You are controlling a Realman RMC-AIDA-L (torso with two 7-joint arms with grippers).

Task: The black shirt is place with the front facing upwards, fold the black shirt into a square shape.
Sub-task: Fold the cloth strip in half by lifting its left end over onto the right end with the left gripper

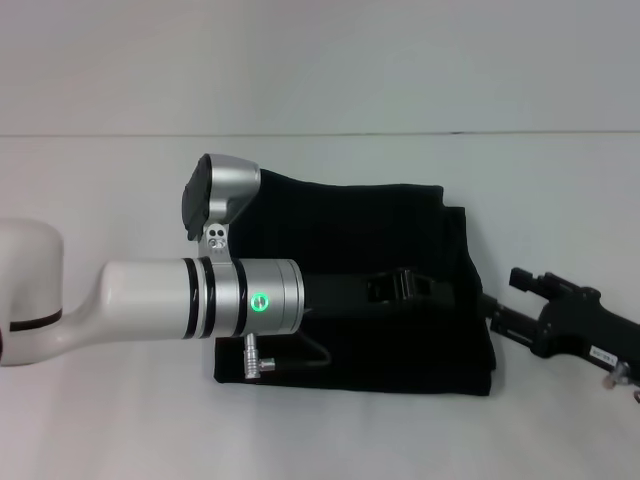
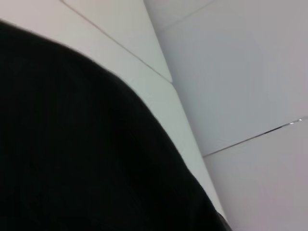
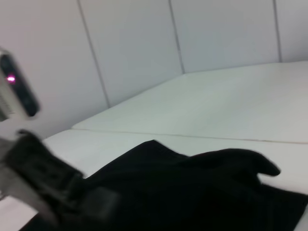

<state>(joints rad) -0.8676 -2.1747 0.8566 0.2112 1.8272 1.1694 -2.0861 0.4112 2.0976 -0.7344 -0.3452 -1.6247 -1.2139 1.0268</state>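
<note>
Left arm reached across the folded black shirt, left tool over its middle, right tool at its right edge; jaw state: left can't tell, right open

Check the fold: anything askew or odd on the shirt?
Mostly tidy. The black shirt lies folded into a rough rectangle on the white table, but its far right corner is stepped, the layers not flush. The left pincer is over its middle; the right pincer is at its right edge.
</note>
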